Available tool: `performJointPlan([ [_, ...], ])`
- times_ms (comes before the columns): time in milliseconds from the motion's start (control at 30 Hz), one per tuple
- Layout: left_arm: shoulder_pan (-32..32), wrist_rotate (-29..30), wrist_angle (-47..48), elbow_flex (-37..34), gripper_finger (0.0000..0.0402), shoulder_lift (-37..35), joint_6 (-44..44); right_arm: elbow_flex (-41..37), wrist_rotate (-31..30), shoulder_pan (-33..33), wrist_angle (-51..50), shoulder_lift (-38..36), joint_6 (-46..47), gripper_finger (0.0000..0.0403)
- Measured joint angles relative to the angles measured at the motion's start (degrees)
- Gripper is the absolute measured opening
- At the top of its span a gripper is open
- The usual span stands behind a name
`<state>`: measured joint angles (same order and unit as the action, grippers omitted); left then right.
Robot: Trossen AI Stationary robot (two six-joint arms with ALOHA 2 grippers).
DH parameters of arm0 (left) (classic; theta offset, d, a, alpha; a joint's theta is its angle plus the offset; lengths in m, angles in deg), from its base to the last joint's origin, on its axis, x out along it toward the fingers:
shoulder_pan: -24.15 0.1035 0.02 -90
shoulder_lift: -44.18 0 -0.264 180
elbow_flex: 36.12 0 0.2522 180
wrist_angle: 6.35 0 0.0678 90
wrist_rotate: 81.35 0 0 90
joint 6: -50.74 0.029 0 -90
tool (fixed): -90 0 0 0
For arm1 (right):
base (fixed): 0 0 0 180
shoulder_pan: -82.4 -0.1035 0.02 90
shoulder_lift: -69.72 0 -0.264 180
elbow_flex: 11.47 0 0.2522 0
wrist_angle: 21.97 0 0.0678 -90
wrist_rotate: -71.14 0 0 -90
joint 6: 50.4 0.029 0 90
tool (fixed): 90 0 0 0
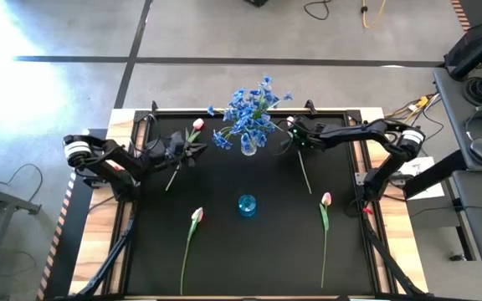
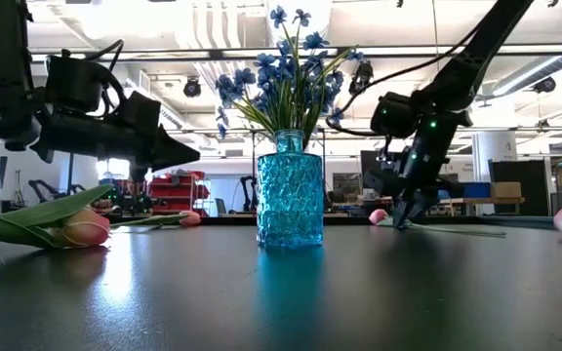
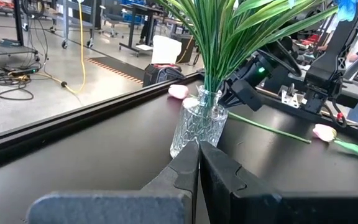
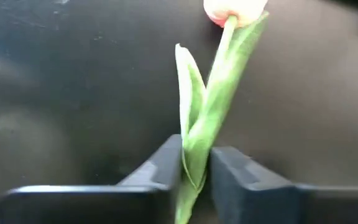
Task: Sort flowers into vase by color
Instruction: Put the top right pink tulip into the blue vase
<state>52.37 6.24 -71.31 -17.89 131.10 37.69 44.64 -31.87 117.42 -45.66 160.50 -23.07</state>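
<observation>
4 tulips show in the high view. At 9 o'clock, the left gripper (image 1: 176,149) has its fingers together, empty, beside one tulip (image 1: 196,126). Blue flowers (image 1: 248,113) fill the clear vase (image 1: 248,147) at 12 o'clock. At 2 o'clock, the right gripper (image 4: 194,163) fingers hold a tulip stem (image 4: 204,134).

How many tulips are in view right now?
4: back-left tulip by the left gripper, front-left tulip, front-right tulip, and held tulip in the right gripper. None seems hidden.
</observation>
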Motion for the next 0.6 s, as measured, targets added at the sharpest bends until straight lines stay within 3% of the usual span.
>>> performJointPlan([
  [67,0.02,-0.02,0.00,0.00,0.0000,0.00,-0.01,0.02,-0.01,-0.27,-0.22,-0.67,-1.09,0.0027],
  [267,0.02,-0.04,-1.27,-0.02,0.0000,0.00,0.01,0.30,-2.88,-4.20,-0.34,-9.43,-4.30,0.0014],
  [600,0.02,-0.11,-1.86,-0.11,0.0000,0.00,0.04,-0.01,-22.72,-18.22,-1.96,-35.36,-12.10,0.0013],
])
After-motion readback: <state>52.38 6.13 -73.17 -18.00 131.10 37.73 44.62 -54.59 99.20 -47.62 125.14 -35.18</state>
